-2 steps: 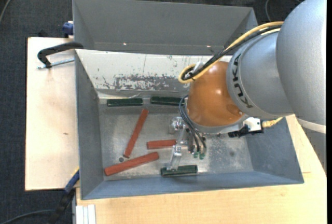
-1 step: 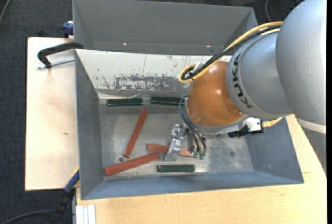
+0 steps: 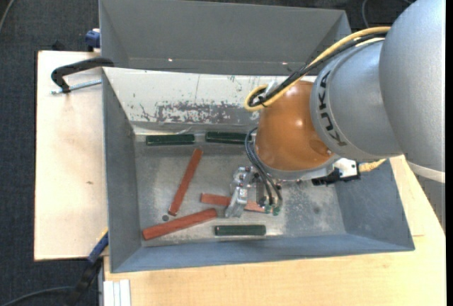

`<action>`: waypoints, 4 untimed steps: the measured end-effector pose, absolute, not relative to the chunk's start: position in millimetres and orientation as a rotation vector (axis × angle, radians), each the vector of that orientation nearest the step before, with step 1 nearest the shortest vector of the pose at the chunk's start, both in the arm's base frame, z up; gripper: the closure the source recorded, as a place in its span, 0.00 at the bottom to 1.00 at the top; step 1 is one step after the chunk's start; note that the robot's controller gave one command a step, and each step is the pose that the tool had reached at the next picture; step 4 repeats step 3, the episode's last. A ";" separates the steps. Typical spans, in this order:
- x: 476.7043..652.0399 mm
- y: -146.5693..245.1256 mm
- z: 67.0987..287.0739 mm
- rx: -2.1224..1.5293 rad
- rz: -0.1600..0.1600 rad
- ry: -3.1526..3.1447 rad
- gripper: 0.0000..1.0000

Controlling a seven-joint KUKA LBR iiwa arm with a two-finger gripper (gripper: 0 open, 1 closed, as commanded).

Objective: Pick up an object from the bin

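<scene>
My gripper (image 3: pixel 253 204) is low over the bin floor, right of the middle and under the orange wrist cover. It stands open, with one silver finger (image 3: pixel 236 200) on the left and a darker one on the right. A short red block (image 3: pixel 214 197) lies flat on the floor. Its right end runs on behind the silver finger, and a pale red bit shows in the gap between the two. A dark green bar (image 3: pixel 241 230) lies just in front of the gripper, near the front wall. A long red stick (image 3: pixel 180 224) lies to the front left.
A second long red stick (image 3: pixel 185 180) lies tilted left of the middle. Two dark green bars (image 3: pixel 170 140) (image 3: pixel 226 137) rest along the back wall. The arm and its orange cover hang over the right half of the bin.
</scene>
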State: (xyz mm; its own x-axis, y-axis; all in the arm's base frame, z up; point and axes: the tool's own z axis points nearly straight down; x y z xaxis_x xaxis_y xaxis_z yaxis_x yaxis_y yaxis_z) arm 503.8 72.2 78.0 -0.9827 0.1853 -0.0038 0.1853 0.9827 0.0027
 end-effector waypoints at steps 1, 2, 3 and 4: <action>504.7 73.0 87.1 0.292 0.004 3.123 1.00; 507.1 73.9 143.2 0.290 0.006 3.118 1.00; 508.6 74.9 155.8 0.289 0.005 3.122 1.00; 508.6 74.9 155.8 0.289 0.005 3.122 1.00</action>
